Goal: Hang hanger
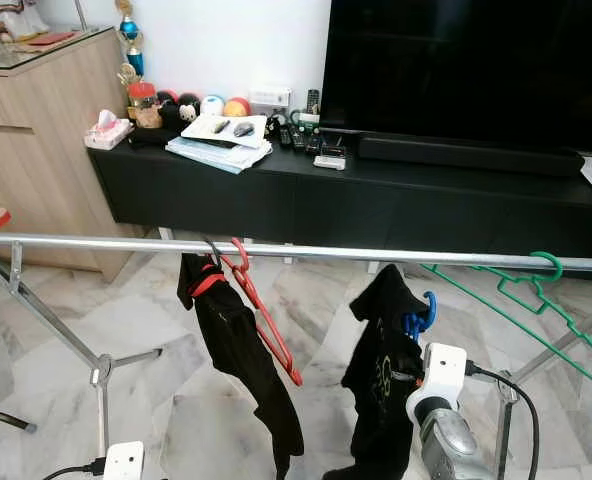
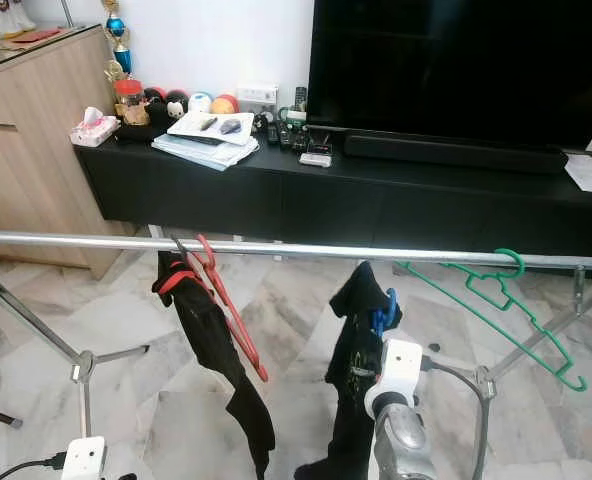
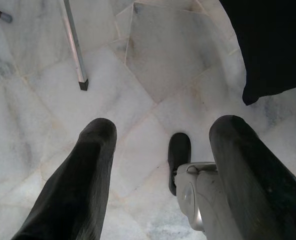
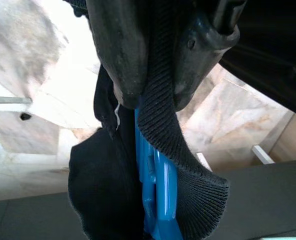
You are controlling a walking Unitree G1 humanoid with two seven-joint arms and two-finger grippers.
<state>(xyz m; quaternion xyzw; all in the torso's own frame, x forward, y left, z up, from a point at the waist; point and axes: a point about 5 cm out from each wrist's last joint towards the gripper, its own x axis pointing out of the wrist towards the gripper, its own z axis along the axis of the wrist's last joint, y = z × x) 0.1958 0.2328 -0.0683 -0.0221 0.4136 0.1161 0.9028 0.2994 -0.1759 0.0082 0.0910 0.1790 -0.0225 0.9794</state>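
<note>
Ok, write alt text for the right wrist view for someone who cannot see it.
Close up, the right gripper pinches the ribbed collar of a black garment together with a blue hanger, whose hook points away from the camera. Behind them are pale marble floor and the dark front of a TV cabinet.

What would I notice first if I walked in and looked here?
Probably the silver clothes rail across the room, with a red hanger and a green hanger hooked on it. Below the rail, the right claw grips a blue hanger wearing black clothing. Behind stands a big dark TV.
</note>
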